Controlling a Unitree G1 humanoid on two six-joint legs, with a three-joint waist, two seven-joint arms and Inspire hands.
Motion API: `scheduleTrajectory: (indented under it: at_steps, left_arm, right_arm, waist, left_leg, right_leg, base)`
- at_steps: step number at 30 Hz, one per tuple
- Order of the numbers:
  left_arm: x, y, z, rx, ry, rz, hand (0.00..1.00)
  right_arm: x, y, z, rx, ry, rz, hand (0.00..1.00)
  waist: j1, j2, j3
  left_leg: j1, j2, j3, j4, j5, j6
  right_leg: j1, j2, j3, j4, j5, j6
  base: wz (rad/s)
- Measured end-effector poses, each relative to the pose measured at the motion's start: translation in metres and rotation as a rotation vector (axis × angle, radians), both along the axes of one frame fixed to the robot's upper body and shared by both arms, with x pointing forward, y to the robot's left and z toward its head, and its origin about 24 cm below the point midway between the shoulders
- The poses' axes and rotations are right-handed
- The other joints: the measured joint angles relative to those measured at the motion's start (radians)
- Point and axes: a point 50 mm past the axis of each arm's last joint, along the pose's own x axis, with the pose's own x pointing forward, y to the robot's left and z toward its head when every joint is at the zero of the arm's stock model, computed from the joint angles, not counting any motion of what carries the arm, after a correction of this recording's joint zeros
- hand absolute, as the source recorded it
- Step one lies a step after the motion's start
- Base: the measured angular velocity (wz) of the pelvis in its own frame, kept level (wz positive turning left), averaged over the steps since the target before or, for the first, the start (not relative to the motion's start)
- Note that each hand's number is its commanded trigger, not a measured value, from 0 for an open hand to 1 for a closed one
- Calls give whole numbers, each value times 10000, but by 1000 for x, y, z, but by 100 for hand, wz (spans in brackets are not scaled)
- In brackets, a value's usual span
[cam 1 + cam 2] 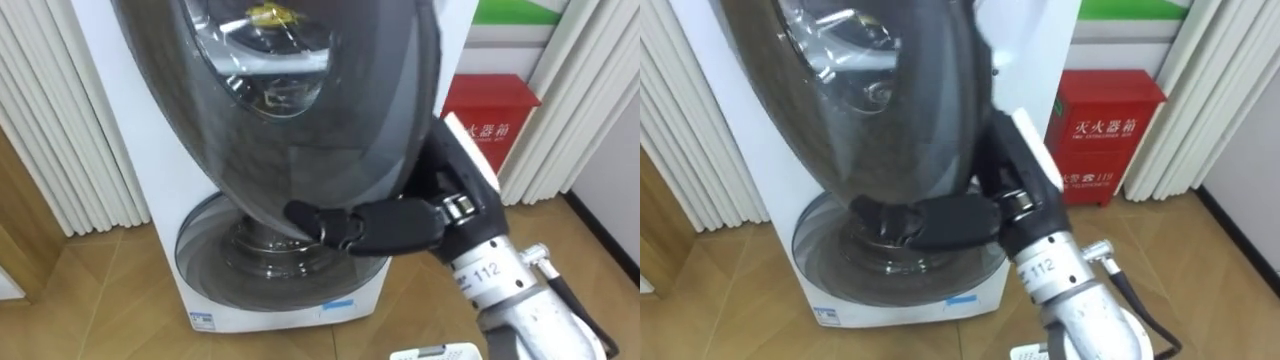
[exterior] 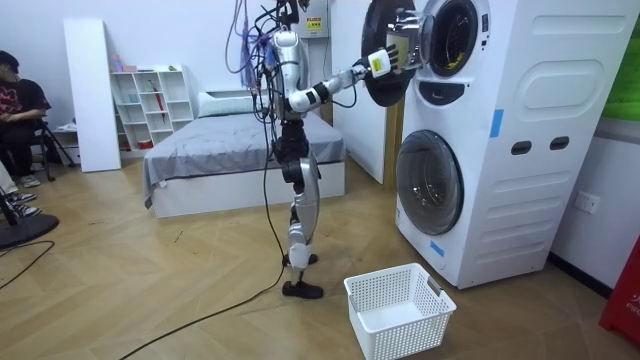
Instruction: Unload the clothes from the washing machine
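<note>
**Black hand hooked on the smoky glass door**

Black and tucked under the rim, the robot's right hand (image 1: 385,225) grips the open upper door (image 1: 300,110) of the white washing machine (image 2: 540,130). Its fingers (image 1: 305,217) are curled round the door's bottom edge, and the forearm reaches in from the lower right. The robot stands upright on the wooden floor in front of the machine with that arm raised to the door.

Behind the hand and past the swung-out door is the upper drum (image 2: 452,35). From the room its mouth looks dark, and I cannot tell whether any clothes lie in it. Above the hand, a small yellow patch (image 1: 268,14) shows through the door's tinted glass against shiny metal; I cannot say if it is cloth. The hand itself holds no cloth.

Just below the hand is the lower door (image 1: 215,265), which is closed, with a metal drum visible through its glass. A red box (image 1: 490,115) stands against the wall to the hand's right. A white plastic basket (image 2: 405,335) sits on the floor well below the hand, beside the robot's feet.
</note>
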Motion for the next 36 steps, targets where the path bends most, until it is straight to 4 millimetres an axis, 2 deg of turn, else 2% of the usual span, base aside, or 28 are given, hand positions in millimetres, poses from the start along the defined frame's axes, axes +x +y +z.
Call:
scheduleTrajectory:
  at_steps: [4,12,16,20,23,26,28,30,32,34,36]
  left_arm:
    - [-1,1,0,29,21,9,0]
    - [0,5,1,88,14,11,0]
    - [5,5,2,85,-135,42,0]
    - [10,6,3,147,-282,94,0]
    - [14,8,4,183,-396,127,0]
    - [19,10,6,174,-590,259,0]
    - [19,12,6,19,-756,930,0]
    - [18,14,7,-50,-865,1386,0]
    - [17,15,7,-191,-960,1870,0]
    - [17,14,6,-310,-1014,2108,0]
    - [18,15,7,-337,-1075,2259,0]
  right_arm:
    - [0,1,-1,-326,-34,86,0]
    - [-5,7,2,-1044,-431,647,0]
    - [-9,11,3,-1225,-534,1051,0]
    - [-13,17,5,-1350,-672,1507,0]
    - [-15,31,9,-1459,-883,2226,0]
    - [-16,55,31,-1807,-2104,3775,0]
    - [-21,67,45,-1815,-2859,4978,0]
    - [-22,70,49,-1775,-3101,5411,0]
    - [-23,72,47,-1860,-3051,5713,0]
    - [-23,74,44,-2020,-2942,5901,0]
    - [-24,77,41,-2094,-2830,6107,0]
  waist:
    - [24,-69,-29]
    - [105,-58,-24]
    - [127,-58,-24]
    - [313,-74,-22]
    - [638,-212,2]
    - [1130,-337,27]
    - [1508,-447,-20]
    - [1713,-451,-6]
    - [1920,-362,80]
    - [1952,-239,165]
    - [1945,-179,217]
  left_leg:
    - [-37,33,-237,2,151,-109]
    - [-50,181,-303,-33,291,-284]
    - [-140,218,-562,-30,362,-384]
    - [-215,238,-819,-42,459,-472]
    - [-264,247,-912,-94,603,-539]
    - [-336,265,-908,-77,672,-587]
    - [-300,215,-916,-66,664,-583]
    - [-293,162,-936,-53,620,-522]
    - [-278,51,-1046,-41,589,-471]
    - [-300,-5,-1044,-43,555,-413]
    - [-354,-29,-1018,-58,529,-370]
  right_leg:
    - [5,4,-113,10,-41,-123]
    - [64,107,-377,-5,-57,-333]
    - [70,151,-602,-17,-75,-440]
    - [90,175,-877,-6,-120,-552]
    - [80,165,-1112,8,-241,-636]
    - [74,214,-1261,-50,-297,-701]
    - [300,194,-1440,-240,-325,-669]
    - [466,167,-1568,-340,-357,-612]
    - [549,81,-1649,-329,-412,-518]
    - [542,17,-1668,-288,-448,-453]
    - [512,-20,-1649,-250,-462,-420]
  base:
    - [14]
    - [7]
    - [15]
    - [19]
    - [27]
    - [36]
    - [46]
    - [39]
    - [20]
    - [7]
    - [-3]
